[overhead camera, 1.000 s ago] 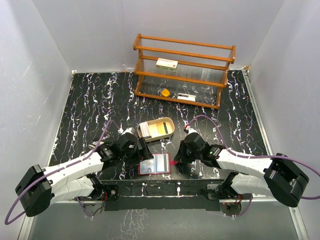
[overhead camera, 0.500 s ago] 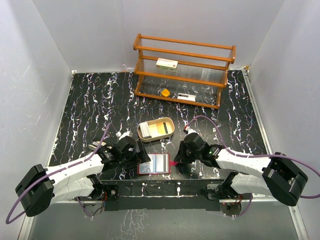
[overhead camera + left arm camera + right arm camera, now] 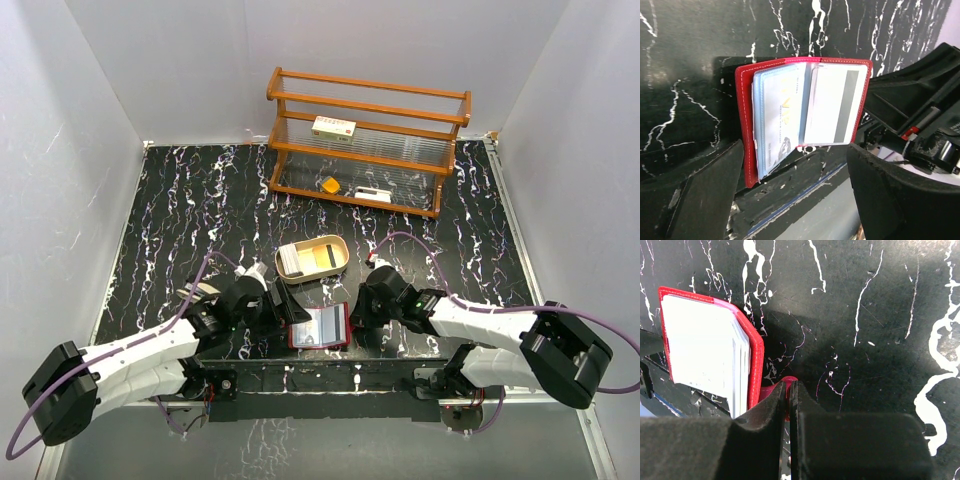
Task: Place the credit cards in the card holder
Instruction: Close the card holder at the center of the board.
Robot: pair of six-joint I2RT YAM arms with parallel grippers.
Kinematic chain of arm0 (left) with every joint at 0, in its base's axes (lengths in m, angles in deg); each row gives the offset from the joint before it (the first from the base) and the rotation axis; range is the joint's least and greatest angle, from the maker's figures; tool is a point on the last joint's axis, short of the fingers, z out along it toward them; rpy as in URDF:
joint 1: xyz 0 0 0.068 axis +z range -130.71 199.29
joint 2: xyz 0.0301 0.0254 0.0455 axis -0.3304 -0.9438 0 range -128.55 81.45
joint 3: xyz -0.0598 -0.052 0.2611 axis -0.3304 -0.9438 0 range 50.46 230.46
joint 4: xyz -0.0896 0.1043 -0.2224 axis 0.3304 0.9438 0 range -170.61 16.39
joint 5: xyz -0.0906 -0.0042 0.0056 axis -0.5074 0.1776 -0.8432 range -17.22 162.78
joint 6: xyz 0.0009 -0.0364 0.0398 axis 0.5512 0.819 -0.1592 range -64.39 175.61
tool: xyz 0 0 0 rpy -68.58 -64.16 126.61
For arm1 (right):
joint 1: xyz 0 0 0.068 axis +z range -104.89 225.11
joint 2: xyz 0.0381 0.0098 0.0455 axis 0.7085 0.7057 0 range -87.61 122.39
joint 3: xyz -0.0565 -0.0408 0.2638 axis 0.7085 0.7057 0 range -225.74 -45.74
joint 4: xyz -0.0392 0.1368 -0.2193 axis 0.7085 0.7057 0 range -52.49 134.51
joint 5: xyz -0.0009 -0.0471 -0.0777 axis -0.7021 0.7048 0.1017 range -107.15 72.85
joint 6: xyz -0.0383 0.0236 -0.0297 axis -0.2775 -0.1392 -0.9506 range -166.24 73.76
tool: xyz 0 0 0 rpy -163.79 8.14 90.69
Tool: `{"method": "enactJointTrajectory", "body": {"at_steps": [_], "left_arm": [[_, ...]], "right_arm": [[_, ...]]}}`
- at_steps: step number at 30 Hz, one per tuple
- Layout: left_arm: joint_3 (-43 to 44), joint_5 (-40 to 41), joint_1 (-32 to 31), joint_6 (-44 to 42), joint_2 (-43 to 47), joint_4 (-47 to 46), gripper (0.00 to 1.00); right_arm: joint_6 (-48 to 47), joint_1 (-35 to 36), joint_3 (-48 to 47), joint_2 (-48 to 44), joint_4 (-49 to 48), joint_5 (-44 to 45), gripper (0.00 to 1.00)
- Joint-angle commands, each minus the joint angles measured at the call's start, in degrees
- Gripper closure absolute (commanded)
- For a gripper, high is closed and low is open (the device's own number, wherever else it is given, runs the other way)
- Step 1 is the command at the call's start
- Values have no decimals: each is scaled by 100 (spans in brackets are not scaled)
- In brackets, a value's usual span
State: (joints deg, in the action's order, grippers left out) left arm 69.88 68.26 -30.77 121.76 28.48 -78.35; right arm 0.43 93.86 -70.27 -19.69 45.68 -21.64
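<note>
The card holder (image 3: 320, 327) lies open at the table's near edge, red cover down, clear pockets up. In the left wrist view the card holder (image 3: 805, 115) holds a white card with a grey stripe (image 3: 832, 105) on its right page and a printed card (image 3: 777, 117) on its left. My right gripper (image 3: 352, 318) is shut on the holder's red tab (image 3: 790, 382) at its right edge. My left gripper (image 3: 282, 316) is open, its fingers (image 3: 705, 195) straddling the holder's near side without touching it. More credit cards, white (image 3: 292, 260) and yellow (image 3: 322, 262), lie in the tan tray (image 3: 340, 247).
A wooden rack (image 3: 365, 105) stands at the back, with a white box with red marks (image 3: 334, 126) on its shelf, an orange wedge (image 3: 329, 185) and a small white piece (image 3: 372, 192) below. The table's near edge and a black bar (image 3: 330, 375) run right in front of the holder.
My left gripper has moved right, up to the holder's left side. The holder has shifted slightly right and its right page now stands up somewhat. My right gripper stays shut on the tab.
</note>
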Motion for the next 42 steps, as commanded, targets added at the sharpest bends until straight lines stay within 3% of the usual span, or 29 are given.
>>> {"method": "enactJointTrajectory", "body": {"at_steps": [1, 15, 21, 25, 30, 37, 42], "left_arm": [[-97, -544, -17, 205, 92, -954, 19], [-181, -1331, -31, 454, -498, -2692, 27], [-99, -1494, -43, 252, -1057, -2697, 36], [157, -1397, -43, -143, -1402, -2233, 42], [235, -1422, -41, -305, -1831, -2392, 53], [386, -1411, -41, -481, -2069, -2238, 45], [568, -1155, -39, -612, -2092, -1691, 60]], "right_arm": [[31, 64, -107, 22, -271, -30, 100], [-89, 156, -497, 513, -490, -140, 100], [-375, 161, -696, 621, -195, 58, 100], [-429, 155, -792, 331, 144, 332, 100], [-442, 152, -804, 26, 293, 442, 100], [-358, 153, -783, -54, 361, 387, 91], [-240, 152, -702, -200, 389, 335, 89]]}}
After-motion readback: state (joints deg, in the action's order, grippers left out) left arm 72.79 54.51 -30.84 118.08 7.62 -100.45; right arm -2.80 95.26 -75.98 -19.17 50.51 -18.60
